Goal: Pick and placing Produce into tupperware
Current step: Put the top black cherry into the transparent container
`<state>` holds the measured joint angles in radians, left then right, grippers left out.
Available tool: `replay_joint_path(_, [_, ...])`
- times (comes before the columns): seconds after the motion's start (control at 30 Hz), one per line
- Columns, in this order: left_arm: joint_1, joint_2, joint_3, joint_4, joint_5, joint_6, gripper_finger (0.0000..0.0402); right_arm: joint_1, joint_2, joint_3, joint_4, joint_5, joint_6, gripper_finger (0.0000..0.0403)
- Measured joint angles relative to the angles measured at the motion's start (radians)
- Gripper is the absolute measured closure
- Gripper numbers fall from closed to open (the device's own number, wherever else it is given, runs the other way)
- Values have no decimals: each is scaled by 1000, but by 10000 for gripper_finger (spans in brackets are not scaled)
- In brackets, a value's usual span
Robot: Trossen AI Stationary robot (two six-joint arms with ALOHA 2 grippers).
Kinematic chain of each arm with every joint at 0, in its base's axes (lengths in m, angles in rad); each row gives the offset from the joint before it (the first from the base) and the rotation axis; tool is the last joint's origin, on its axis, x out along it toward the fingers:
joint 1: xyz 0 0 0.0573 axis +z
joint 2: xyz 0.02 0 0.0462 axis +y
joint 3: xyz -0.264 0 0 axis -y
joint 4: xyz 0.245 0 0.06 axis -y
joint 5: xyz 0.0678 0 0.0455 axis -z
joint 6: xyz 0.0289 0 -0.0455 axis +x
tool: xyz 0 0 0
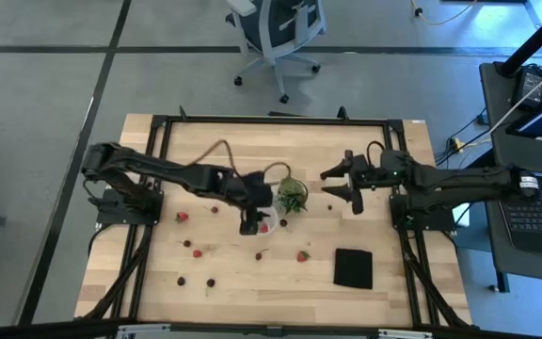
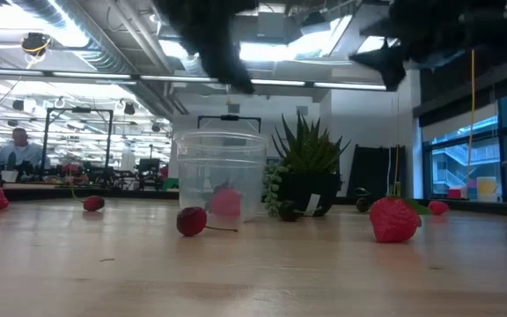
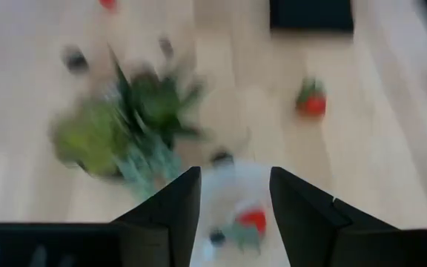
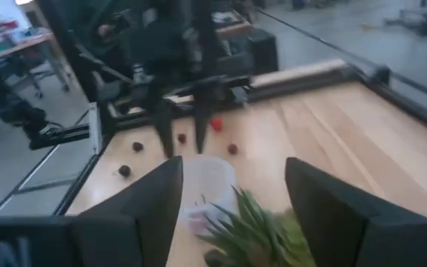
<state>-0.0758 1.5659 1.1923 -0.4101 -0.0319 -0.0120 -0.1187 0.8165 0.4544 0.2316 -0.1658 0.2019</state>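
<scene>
Left hand (image 1: 250, 226): fingers parted, empty, directly above the tupperware (image 2: 219, 175), which already holds a red piece of produce (image 2: 225, 202); plant (image 1: 292, 196) just beside. Right hand (image 1: 344, 185): fingers spread wide, empty, hovering beyond the plant. Risk: descending further, the left hand may tip the tupperware or clip the plant, given close spacing.

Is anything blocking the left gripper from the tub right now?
Nothing visible does. The left gripper hangs directly over the tub, fingers open, with clear space beneath. The green plant stands beside the tub, not between them. One strawberry already lies inside.
</scene>
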Motion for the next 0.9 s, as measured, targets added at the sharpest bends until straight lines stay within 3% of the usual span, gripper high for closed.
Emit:
replay_joint_path(0.13, [37,-99,-22,70,34,-5,246,84,1,63,-53,110,-33,147])
replay_joint_path(0.23, [68,-183,-117,234,164,-42,246,159,6,104,-122,224,-77,146])
replay_joint_path(0.3, [83,-243,-210,355,195,-75,246,210,12,123,-171,316,-97,146])
replay_joint_path(0.43, [94,-359,-405,544,136,-117,246,306,46,136,-191,469,-72,146])
replay_joint_path(0.6, [78,-483,-603,712,42,-141,246,392,154,136,-199,560,-17,146])
replay_joint_path(0.9, [53,-586,-749,764,-8,-221,246,475,435,135,-40,585,61,146])
